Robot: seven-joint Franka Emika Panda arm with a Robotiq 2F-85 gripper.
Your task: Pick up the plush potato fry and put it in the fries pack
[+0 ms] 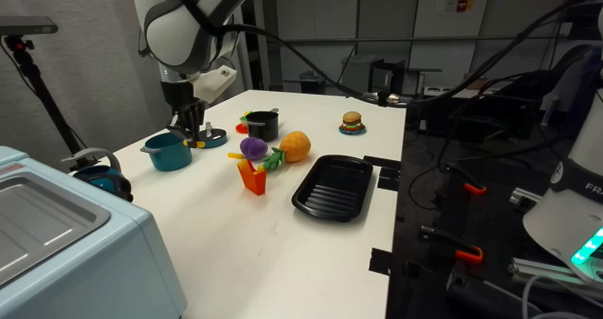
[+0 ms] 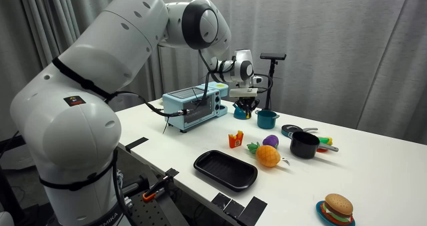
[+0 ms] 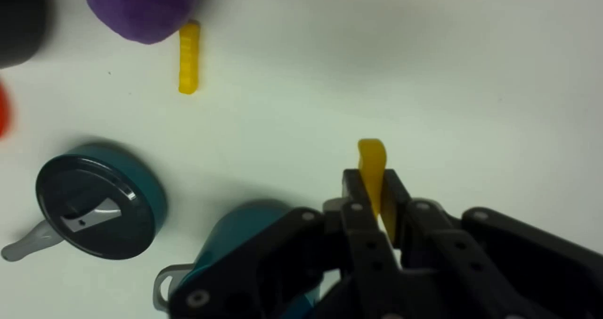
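My gripper [image 3: 370, 183] is shut on a yellow plush fry [image 3: 372, 156], whose end sticks out past the fingertips in the wrist view. In an exterior view the gripper [image 1: 190, 140] is raised above the table by the teal pot, with the fry [image 1: 201, 144] lying level in it. The gripper also shows in an exterior view [image 2: 247, 112]. The red-orange fries pack [image 1: 254, 178] stands upright on the table, with yellow fries at its top; it also shows in an exterior view [image 2: 236, 140] and is out of the wrist view. A second loose fry [image 3: 189, 60] lies against the purple plush.
The teal pot [image 1: 170, 155] and a lidded teal pan [image 3: 101, 201] are close to the gripper. The purple plush [image 2: 271, 141], plush pineapple [image 2: 268, 156] and black grill pan [image 2: 225, 170] lie around the pack. A blue toaster oven [image 2: 190, 107], black pot [image 2: 304, 145] and toy burger [image 2: 337, 207] stand farther off.
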